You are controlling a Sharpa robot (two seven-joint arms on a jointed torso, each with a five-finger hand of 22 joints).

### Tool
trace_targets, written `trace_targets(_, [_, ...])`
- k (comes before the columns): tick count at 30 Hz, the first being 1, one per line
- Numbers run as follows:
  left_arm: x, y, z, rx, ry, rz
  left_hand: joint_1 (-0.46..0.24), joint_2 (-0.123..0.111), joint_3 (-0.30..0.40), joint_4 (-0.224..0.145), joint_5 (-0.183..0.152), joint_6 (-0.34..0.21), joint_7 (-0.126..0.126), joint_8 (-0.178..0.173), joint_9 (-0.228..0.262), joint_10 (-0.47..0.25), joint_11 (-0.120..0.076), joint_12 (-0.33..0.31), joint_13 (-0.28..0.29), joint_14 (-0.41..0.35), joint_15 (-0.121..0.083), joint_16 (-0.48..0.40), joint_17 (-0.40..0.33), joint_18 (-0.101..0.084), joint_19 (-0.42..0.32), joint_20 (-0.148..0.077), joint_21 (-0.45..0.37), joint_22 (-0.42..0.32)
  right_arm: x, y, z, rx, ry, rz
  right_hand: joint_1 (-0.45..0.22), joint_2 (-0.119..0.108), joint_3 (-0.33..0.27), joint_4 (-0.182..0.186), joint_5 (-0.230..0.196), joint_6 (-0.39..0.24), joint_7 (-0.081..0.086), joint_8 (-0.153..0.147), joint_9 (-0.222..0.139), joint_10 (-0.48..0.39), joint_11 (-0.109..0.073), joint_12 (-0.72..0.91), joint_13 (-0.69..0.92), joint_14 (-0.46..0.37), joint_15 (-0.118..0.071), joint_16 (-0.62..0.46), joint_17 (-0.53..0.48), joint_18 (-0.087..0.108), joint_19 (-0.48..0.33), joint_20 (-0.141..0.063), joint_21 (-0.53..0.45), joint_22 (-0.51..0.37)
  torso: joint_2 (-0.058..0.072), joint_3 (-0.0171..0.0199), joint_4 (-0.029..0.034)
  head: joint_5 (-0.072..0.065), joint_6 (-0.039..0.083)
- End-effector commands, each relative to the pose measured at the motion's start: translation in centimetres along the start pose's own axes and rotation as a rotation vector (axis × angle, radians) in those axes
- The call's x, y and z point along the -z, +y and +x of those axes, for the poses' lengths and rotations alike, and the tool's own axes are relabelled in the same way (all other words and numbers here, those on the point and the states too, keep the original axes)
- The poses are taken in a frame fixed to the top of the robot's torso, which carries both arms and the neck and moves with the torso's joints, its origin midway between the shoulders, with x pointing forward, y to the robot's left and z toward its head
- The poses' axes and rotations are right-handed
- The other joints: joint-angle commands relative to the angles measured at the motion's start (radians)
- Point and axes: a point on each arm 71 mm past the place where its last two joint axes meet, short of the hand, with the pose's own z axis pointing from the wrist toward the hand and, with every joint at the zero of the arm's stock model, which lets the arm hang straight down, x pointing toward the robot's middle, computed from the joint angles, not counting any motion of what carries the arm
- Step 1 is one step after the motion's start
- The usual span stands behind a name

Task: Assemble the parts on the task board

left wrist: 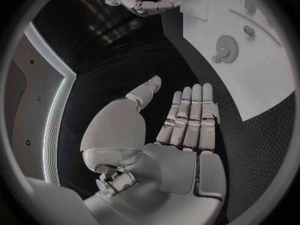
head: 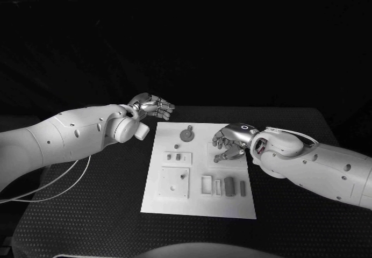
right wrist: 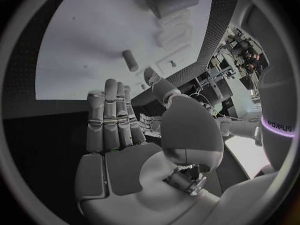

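Observation:
The white task board [head: 201, 201] lies in the middle of the black table. On it sit a gear [head: 187, 134], two small pieces [head: 177, 157], a square plate [head: 175, 181] and several upright blocks [head: 224, 186]. My left hand [head: 152, 106] hovers over the table just beyond the board's far left corner, fingers straight and side by side [left wrist: 187, 125], holding nothing. My right hand [head: 231, 141] hangs over the board's far right part, fingers extended and thumb apart [right wrist: 115, 120], also empty. A small peg [right wrist: 130, 60] lies on the board [right wrist: 75, 45] ahead of its fingertips.
The dark textured table [head: 93, 215] surrounds the board on all sides. A thin cable [head: 54, 185] loops under my left arm. In the left wrist view the gear [left wrist: 226, 47] lies on the board [left wrist: 262, 80], and my right hand [left wrist: 140, 2] is beyond it.

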Motion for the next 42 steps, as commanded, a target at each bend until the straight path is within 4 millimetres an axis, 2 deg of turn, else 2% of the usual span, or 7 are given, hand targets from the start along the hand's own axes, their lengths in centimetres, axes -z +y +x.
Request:
trace_targets(1, [0.0,-0.2,0.1,0.008,0.012,0.015,-0.002,-0.007,0.000,0.002,0.001,0.000,-0.002,0.006,-0.001,-0.005,-0.002,0.005,-0.001,0.009,0.000,-0.003,0.001,0.019,-0.006,0.001,0.003,0.002,0.0,-0.1,0.9,0.050,0.059,0.008,-0.013,0.001,-0.006,0.002,0.006,-0.004,-0.004,-0.002,-0.001,-0.030,0.019,-0.004,-0.002,-0.004,0.007,-0.004,0.002,0.070,-0.007,-0.003,0.002,0.009,0.000,-0.0011,-0.0004,0.001,-0.001])
trace_targets(7, [-0.1,-0.3,0.2,0.009,0.015,0.016,-0.002,-0.007,0.000,0.002,0.001,0.000,-0.002,0.006,-0.001,-0.005,-0.002,0.005,-0.001,0.009,0.000,-0.004,0.001,0.019,-0.006,0.001,0.003,0.002,-0.5,0.4,1.8,0.063,0.081,-0.001,-0.013,0.006,-0.005,0.000,0.006,-0.001,-0.004,0.001,0.000,-0.029,0.019,-0.002,-0.002,-0.004,0.007,-0.004,0.004,0.070,-0.008,-0.003,0.001,0.009,0.000,-0.0021,-0.0004,0.000,-0.002])
trace_targets(11, [-0.1,-0.3,0.3,0.009,0.018,0.016,-0.002,-0.006,0.000,0.002,0.001,0.000,-0.002,0.006,-0.001,-0.005,-0.002,0.005,-0.001,0.009,0.000,-0.004,0.002,0.019,-0.006,0.001,0.003,0.002,-0.7,0.7,2.2,0.068,0.085,-0.006,-0.004,0.022,0.001,-0.005,0.006,0.007,-0.001,0.006,0.002,-0.025,0.016,0.001,-0.002,-0.002,0.004,-0.003,0.007,0.070,-0.007,-0.005,0.001,0.009,0.000,-0.0022,0.0018,-0.002,-0.002])
trace_targets(18, [-0.1,-0.3,0.3,0.009,0.016,0.015,-0.002,-0.006,0.000,0.003,0.001,0.000,-0.002,0.006,-0.001,-0.006,-0.002,0.005,-0.002,0.009,0.000,-0.004,0.002,0.019,-0.006,0.001,0.003,0.002,-0.9,1.0,2.8,0.067,0.083,-0.009,0.022,0.067,0.008,-0.010,0.006,0.021,0.003,0.015,0.004,0.010,0.003,0.018,0.006,0.009,-0.006,0.001,0.012,0.070,-0.001,-0.009,0.007,0.011,0.000,-0.0021,0.0007,-0.001,-0.004])
trace_targets(25, [-0.1,-0.3,0.3,0.009,0.017,0.014,-0.003,-0.006,0.000,0.003,0.000,0.000,-0.002,0.006,-0.001,-0.006,-0.002,0.005,-0.002,0.009,0.000,-0.005,0.002,0.019,-0.006,0.001,0.003,0.002,-0.9,0.9,2.7,0.080,0.070,-0.005,0.051,0.122,0.015,-0.012,0.006,0.049,-0.009,0.031,0.010,0.045,-0.011,0.033,0.016,0.020,-0.016,0.003,0.017,0.070,0.005,-0.014,0.014,0.014,0.000,-0.0024,0.0004,0.000,-0.006])
trace_targets(32, [-0.1,-0.2,0.3,0.009,0.017,0.014,-0.004,-0.006,-0.001,0.004,0.000,0.000,-0.002,0.006,-0.002,-0.006,-0.002,0.005,-0.002,0.009,0.000,-0.005,0.003,0.019,-0.006,0.002,0.003,0.002,-1.0,0.9,2.7,0.095,0.056,-0.002,0.086,0.163,0.091,-0.007,0.006,0.081,-0.021,0.047,0.016,0.079,-0.024,0.046,0.027,0.033,-0.023,0.004,0.019,0.070,0.012,-0.014,0.018,0.014,0.000,-0.0015,0.0009,0.000,-0.008])
trace_targets(42, [-0.1,-0.2,0.2,0.009,0.016,0.013,-0.005,-0.005,-0.001,0.005,0.001,-0.001,-0.002,0.006,-0.002,-0.006,-0.002,0.005,-0.003,0.010,0.000,-0.006,0.004,0.019,-0.006,0.001,0.003,0.002,-0.9,1.0,2.6,0.120,0.021,0.004,0.091,0.167,0.156,-0.009,0.006,0.108,-0.031,0.064,0.030,0.109,-0.040,0.060,0.048,0.057,-0.034,0.008,0.026,0.070,0.029,-0.022,0.036,0.018,0.000,-0.0015,-0.0004,0.001,-0.011])
